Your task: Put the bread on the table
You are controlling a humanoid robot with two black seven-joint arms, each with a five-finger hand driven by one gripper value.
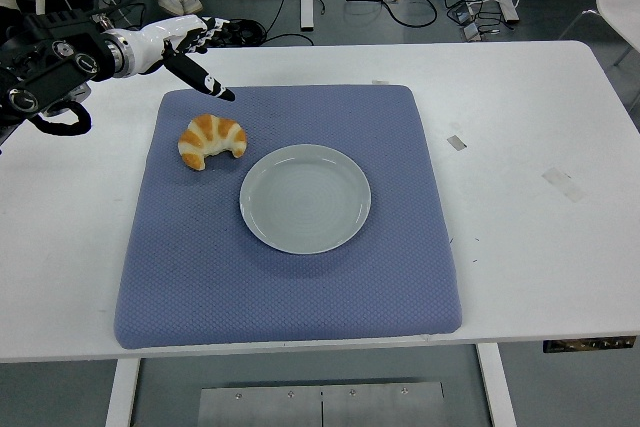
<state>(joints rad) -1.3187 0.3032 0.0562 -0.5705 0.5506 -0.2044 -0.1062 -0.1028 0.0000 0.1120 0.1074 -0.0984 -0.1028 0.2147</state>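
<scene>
left hand (pixel 192 52): fingers spread, empty, above the mat's far-left corner | bread (pixel 211 140): on the blue mat (pixel 290 287), just left of the plate (pixel 305 198), apart from the hand | handling: likely light, soft, crushable; best pinched gently across the thick middle | bench (pixel 530 197): white

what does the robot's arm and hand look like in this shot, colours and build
Only the left arm shows, coming in from the left edge. Its forearm is bulky and black, with round silver fittings on its side. A white, glossy wrist section follows, leading to the left hand, whose slim jointed fingers are black with small white marks. A black loop hangs under the forearm. The right arm is out of view.
</scene>
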